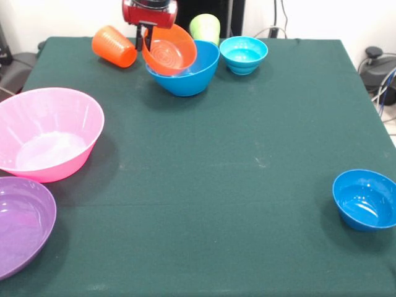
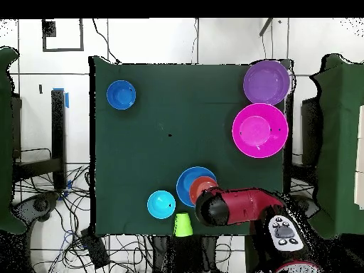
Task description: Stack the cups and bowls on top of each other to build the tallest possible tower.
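My gripper (image 1: pixel 145 41) hangs at the far edge of the table, its fingers shut on the rim of the small orange bowl (image 1: pixel 170 49). That bowl tilts toward the camera, its lower part inside the medium blue bowl (image 1: pixel 185 77). The orange ribbed cup (image 1: pixel 114 46) lies on its side just left of the gripper. The lime green cup (image 1: pixel 205 28) lies on its side behind the blue bowl, and the cyan bowl (image 1: pixel 244 54) sits to its right. In the overhead view the orange bowl (image 2: pixel 201 188) overlaps the blue bowl (image 2: pixel 188 179), and the arm (image 2: pixel 238 206) hides the orange cup.
The huge pink bowl (image 1: pixel 46 133) and the purple bowl (image 1: pixel 21 226) sit at the left edge, one in front of the other. The small dark blue bowl (image 1: pixel 365 199) stands alone near the right front. Cables lie beyond the table's edges.
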